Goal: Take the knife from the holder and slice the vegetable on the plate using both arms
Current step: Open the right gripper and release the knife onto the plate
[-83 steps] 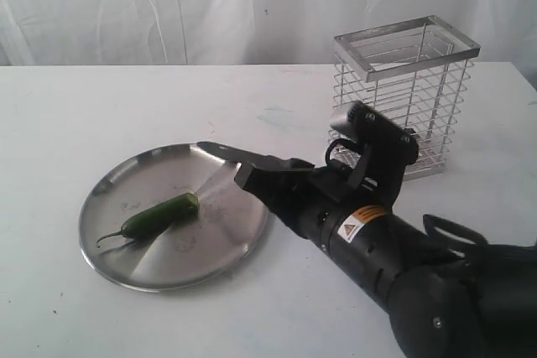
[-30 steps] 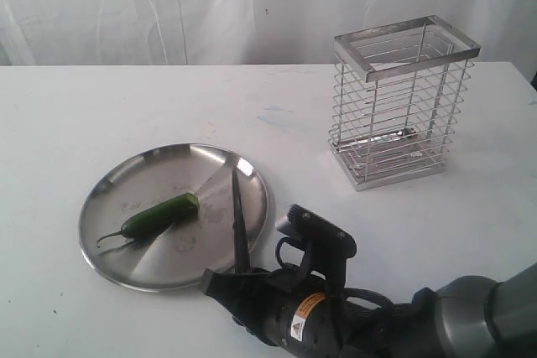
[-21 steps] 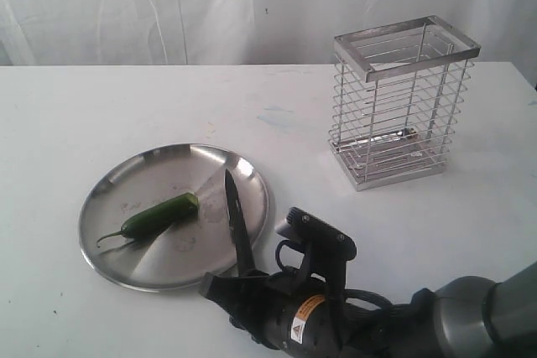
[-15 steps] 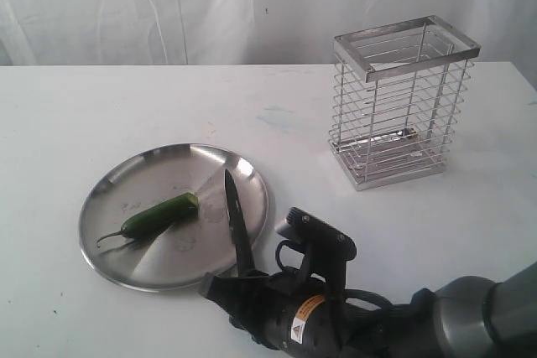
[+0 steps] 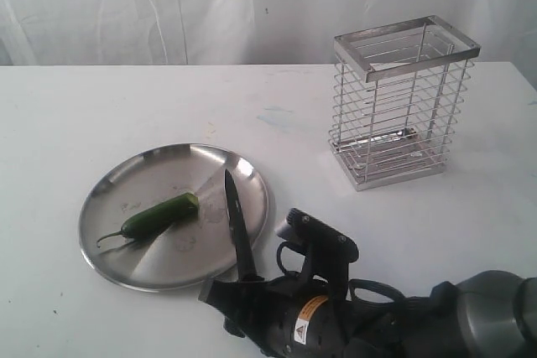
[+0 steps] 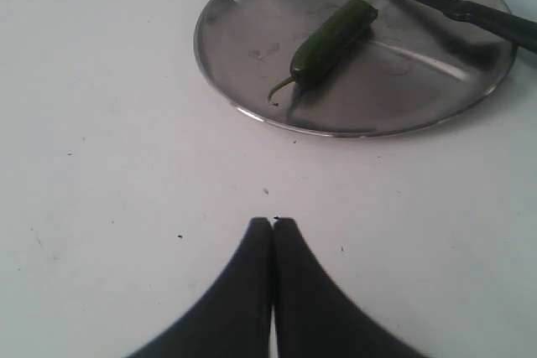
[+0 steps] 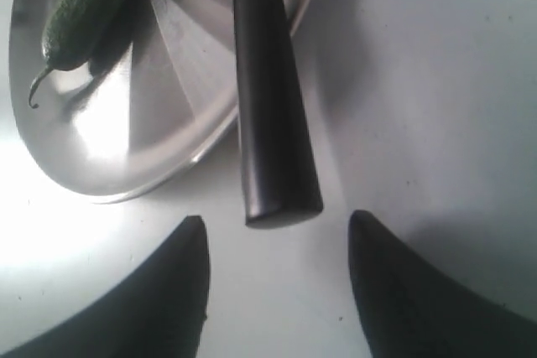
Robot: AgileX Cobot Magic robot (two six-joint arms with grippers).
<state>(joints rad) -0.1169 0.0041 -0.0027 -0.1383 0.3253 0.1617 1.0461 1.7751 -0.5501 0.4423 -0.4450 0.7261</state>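
Fingers [image 6: 252, 274] of the left gripper [image 6: 273, 222] are pressed together above the white table [image 6: 101, 207], left wrist view; beyond lie the plate [image 6: 243, 39], the vegetable [image 6: 329, 39] and the knife [image 6: 453, 7]. Right wrist view: right gripper [image 7: 277, 218] fingers [image 7: 172, 291] spread, knife handle lying untouched between them, crossing the plate rim. Exterior view: blade on plate beside vegetable; holder [image 5: 403, 106] upright, well apart.

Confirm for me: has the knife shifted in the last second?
Yes, slightly. The knife tip has swung left, toward the vegetable, judged against the plate rim. Its handle crosses the plate's near rim.
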